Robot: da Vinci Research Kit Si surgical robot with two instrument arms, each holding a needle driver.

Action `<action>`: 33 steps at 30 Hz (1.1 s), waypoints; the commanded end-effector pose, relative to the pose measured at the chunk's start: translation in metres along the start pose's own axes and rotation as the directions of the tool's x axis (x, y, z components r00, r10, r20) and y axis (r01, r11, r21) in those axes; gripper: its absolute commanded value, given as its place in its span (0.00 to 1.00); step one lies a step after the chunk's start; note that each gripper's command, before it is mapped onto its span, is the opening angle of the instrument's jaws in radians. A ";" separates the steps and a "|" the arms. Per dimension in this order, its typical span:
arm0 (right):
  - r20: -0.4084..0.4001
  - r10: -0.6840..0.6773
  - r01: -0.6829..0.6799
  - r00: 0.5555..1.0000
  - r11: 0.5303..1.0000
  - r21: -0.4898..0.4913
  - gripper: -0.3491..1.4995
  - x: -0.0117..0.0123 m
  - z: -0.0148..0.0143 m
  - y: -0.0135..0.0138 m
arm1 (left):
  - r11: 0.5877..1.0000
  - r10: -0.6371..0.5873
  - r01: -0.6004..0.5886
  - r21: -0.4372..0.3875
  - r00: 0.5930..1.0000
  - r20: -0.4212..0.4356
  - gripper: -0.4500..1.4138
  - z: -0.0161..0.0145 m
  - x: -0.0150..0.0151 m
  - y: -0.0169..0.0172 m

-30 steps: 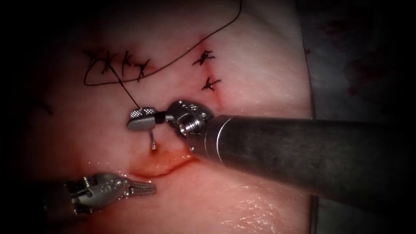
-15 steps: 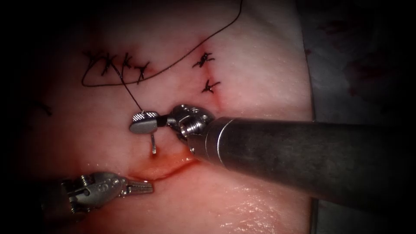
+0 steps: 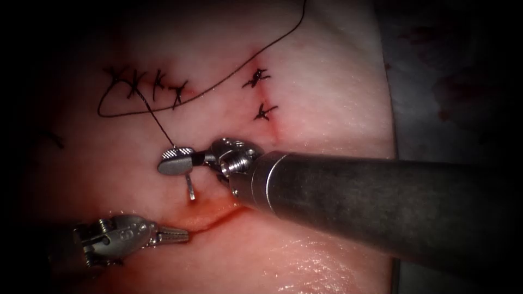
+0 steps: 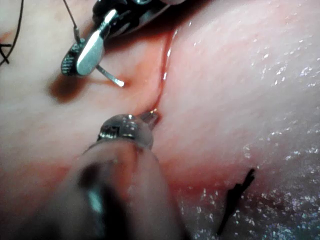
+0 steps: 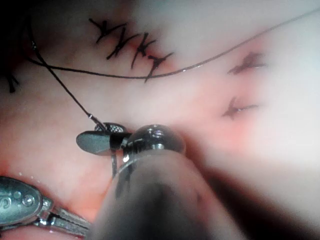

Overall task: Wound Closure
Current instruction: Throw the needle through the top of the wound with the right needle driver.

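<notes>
Pale pink tissue (image 3: 327, 81): moist, glossy, finely textured. Right tool (image 3: 177, 161): polished steel, cross-hatched jaw faces; brushed matt grey metal shaft (image 3: 381, 201). Curved steel needle (image 3: 190, 188): bright, smooth. Black thread (image 3: 229, 73): thin, matt. Red fluid (image 3: 210, 218): wet, shiny.

background: dark grey surface (image 3: 452, 81) at right, faint reddish spots | edges: dark | light: from above

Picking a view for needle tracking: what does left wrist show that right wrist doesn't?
Left wrist: the needle shaft and tip on the tissue beside the cut; entry unclear. Right wrist: the row of finished stitches with the thread lying across it. Both: right tool, jaws shut on the needle near its thread end; left tool, jaws shut, holding nothing.
</notes>
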 end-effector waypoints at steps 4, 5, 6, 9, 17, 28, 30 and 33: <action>-0.042 -0.121 0.120 0.992 0.993 -0.015 0.00 0.0011 0.0010 -0.0001 | 1.000 0.000 0.000 0.002 1.000 -0.001 0.00 0.0009 0.0000 0.0000; -0.070 -0.192 0.190 0.979 0.981 -0.036 0.00 0.0020 0.0010 -0.0002 | 1.000 0.000 0.000 0.004 1.000 -0.001 0.00 0.0010 0.0000 0.0001; -0.070 -0.192 0.190 0.979 0.981 -0.036 0.00 0.0020 0.0010 -0.0002 | 1.000 0.000 0.000 0.004 1.000 -0.001 0.00 0.0010 0.0000 0.0001; -0.086 -0.323 0.316 0.943 0.945 -0.081 0.00 0.0037 0.0012 0.0006 | 1.000 0.000 0.000 0.008 1.000 0.000 0.00 0.0009 -0.0002 0.0007; -0.063 -0.474 0.465 0.878 0.877 -0.122 0.00 0.0048 0.0011 0.0027 | 1.000 -0.013 0.013 0.019 1.000 0.004 0.00 0.0005 -0.0002 0.0022; -0.145 0.023 -0.056 0.989 0.972 -0.226 0.00 0.0053 0.0003 0.0018 | 1.000 -0.012 0.012 0.018 1.000 0.005 0.00 0.0003 0.0002 0.0023; -0.182 0.094 -0.150 0.979 0.935 -0.322 0.00 0.0063 0.0000 0.0012 | 1.000 -0.012 0.012 0.019 1.000 0.006 0.00 0.0003 0.0001 0.0023; -0.171 0.053 -0.110 0.984 0.934 -0.340 0.00 0.0071 -0.0002 0.0007 | 1.000 -0.012 0.012 0.020 1.000 0.006 0.00 0.0004 0.0001 0.0023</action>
